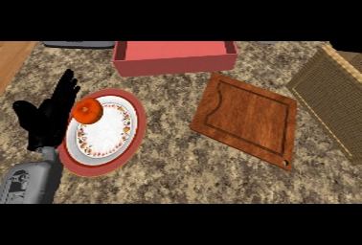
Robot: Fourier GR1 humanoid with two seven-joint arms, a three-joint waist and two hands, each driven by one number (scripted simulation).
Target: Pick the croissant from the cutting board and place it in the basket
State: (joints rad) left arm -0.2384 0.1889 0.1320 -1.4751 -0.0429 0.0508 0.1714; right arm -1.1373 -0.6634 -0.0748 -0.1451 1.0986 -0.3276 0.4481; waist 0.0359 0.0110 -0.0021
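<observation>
The wooden cutting board [247, 118] lies right of centre, tilted, and its top is bare. No croissant shows anywhere in the head view. A tan woven basket [338, 95] sits at the right edge, partly cut off. My left hand [48, 117] rests open at the left, fingers pointing up, just beside a plate and holding nothing. My right hand does not show.
A white floral plate [106, 134] on a red charger [136, 139] sits at the left, with a round orange fruit [87, 110] on its upper left rim. A red rectangular bin [175, 63] stands at the back centre. Speckled stone counter [176, 167] lies in front.
</observation>
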